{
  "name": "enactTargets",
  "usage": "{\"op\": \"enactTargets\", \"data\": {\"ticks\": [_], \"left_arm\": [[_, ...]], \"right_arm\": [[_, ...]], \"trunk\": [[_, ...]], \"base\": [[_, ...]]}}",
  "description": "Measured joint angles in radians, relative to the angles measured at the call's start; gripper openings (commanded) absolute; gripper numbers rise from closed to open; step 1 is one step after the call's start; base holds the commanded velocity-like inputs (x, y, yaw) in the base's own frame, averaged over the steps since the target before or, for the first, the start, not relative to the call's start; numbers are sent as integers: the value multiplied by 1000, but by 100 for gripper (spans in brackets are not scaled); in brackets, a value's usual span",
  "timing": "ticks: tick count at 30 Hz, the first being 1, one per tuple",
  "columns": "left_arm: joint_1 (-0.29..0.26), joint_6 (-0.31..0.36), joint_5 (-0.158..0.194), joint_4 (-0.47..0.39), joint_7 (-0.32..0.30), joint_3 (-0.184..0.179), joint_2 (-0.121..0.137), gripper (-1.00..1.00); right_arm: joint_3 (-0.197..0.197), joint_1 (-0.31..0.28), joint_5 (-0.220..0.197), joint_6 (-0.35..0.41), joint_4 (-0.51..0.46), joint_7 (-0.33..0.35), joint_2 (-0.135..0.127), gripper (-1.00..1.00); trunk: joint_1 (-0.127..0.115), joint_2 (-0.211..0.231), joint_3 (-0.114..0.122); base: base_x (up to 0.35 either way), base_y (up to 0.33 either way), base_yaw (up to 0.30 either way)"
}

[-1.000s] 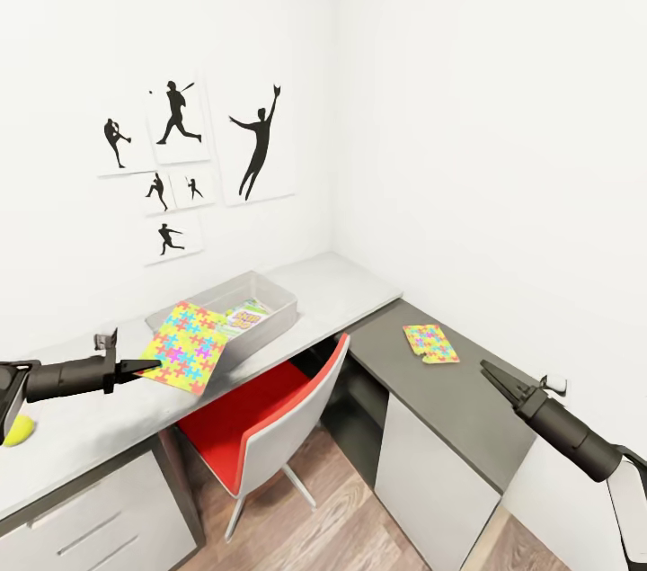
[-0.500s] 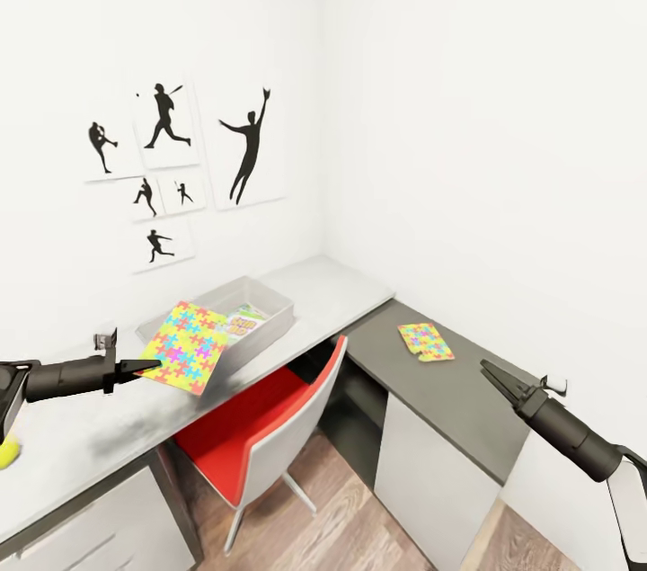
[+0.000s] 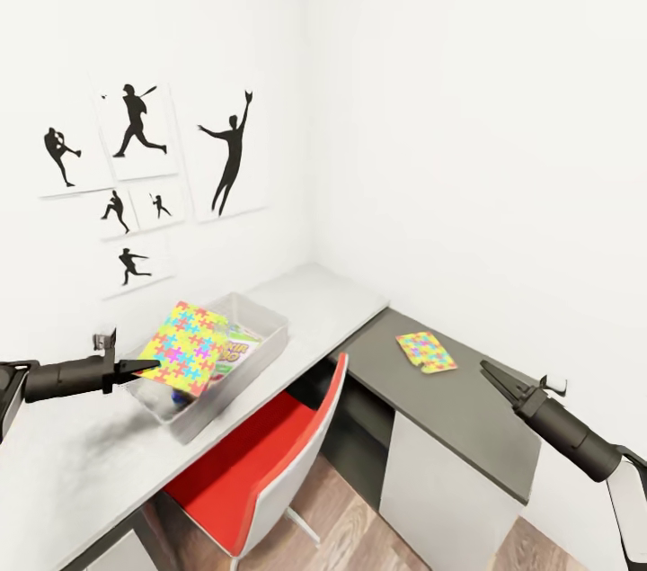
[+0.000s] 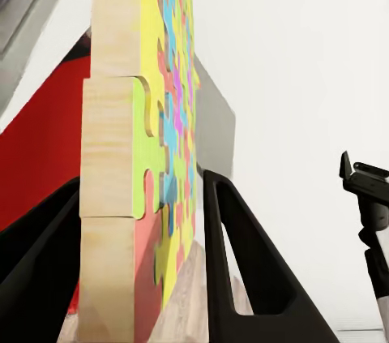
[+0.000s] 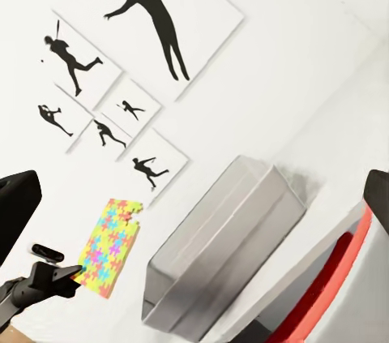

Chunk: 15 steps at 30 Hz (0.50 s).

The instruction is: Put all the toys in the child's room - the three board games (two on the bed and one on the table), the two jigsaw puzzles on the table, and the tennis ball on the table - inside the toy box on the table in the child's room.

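Observation:
My left gripper (image 3: 151,364) is shut on one edge of a jigsaw puzzle (image 3: 187,346), a square of yellow, pink, green and blue pieces held tilted over the near-left end of the toy box (image 3: 272,321). In the left wrist view the puzzle (image 4: 154,156) stands edge-on between the two dark fingers (image 4: 243,270). A SKIP-BO board game (image 3: 235,348) lies inside the grey box. The second puzzle (image 3: 426,352) lies flat on the dark part of the table (image 3: 467,409). My right gripper (image 3: 488,368) hovers open near that puzzle, holding nothing. The tennis ball and the bed are out of view.
A red and white chair (image 3: 270,454) is tucked under the table in front of the toy box. Black sports-silhouette pictures (image 3: 135,166) hang on the white wall behind. The room's corner closes in the far end of the table.
The camera has turned right, so everything has slid left in the picture and the tennis ball has left it. The held puzzle now overlaps more of the toy box.

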Motion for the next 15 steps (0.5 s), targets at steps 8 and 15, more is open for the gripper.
{"op": "enactTargets", "data": {"ticks": [8,15], "left_arm": [[0,0,0,0,0,-1,0,-100],[1,0,0,0,0,0,0,-100]], "right_arm": [[0,0,1,-1,0,0,0,100],[0,0,1,0,0,1,0,100]], "trunk": [[0,0,1],[0,0,7]], "base": [[223,205,-21],[28,29,-146]]}}
